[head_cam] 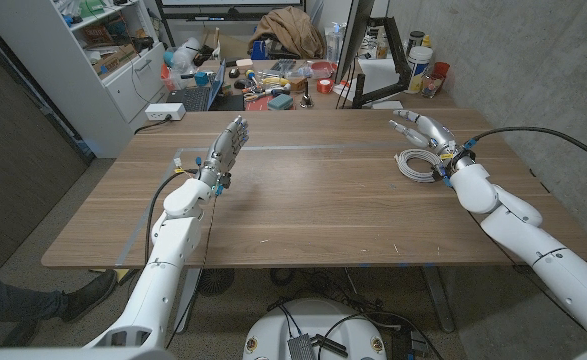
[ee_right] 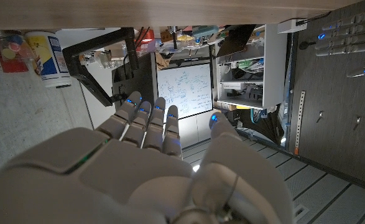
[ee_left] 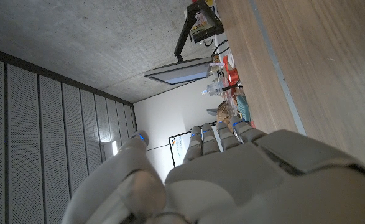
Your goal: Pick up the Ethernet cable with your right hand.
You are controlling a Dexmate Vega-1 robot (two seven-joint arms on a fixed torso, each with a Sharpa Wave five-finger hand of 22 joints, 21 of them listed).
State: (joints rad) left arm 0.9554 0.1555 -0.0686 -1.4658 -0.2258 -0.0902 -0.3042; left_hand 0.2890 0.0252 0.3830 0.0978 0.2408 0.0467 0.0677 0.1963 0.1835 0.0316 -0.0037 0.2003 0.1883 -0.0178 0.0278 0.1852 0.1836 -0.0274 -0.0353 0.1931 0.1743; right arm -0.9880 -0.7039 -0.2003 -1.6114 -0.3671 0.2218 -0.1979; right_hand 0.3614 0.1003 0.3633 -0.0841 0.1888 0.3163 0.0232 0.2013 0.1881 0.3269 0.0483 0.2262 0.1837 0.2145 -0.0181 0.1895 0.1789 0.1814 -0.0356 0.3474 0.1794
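Note:
A coiled white Ethernet cable [head_cam: 420, 163] lies on the wooden table [head_cam: 313, 200] at the right side. My right hand [head_cam: 428, 132] hovers over the coil's far edge, fingers stretched out and apart, holding nothing. In the right wrist view the right hand [ee_right: 151, 168] shows from behind with straight fingers [ee_right: 146, 121]. My left hand [head_cam: 226, 148] stands raised over the table's left part, fingers extended and empty. The left wrist view shows the left hand [ee_left: 226, 168] with fingers straight beside the table surface [ee_left: 313, 68].
A black cable [head_cam: 543, 135] runs from my right wrist past the table's right edge. A monitor arm base [head_cam: 373, 95], containers [head_cam: 418, 70] and clutter stand along the far edge. A white power strip [head_cam: 165, 112] sits at the far left corner.

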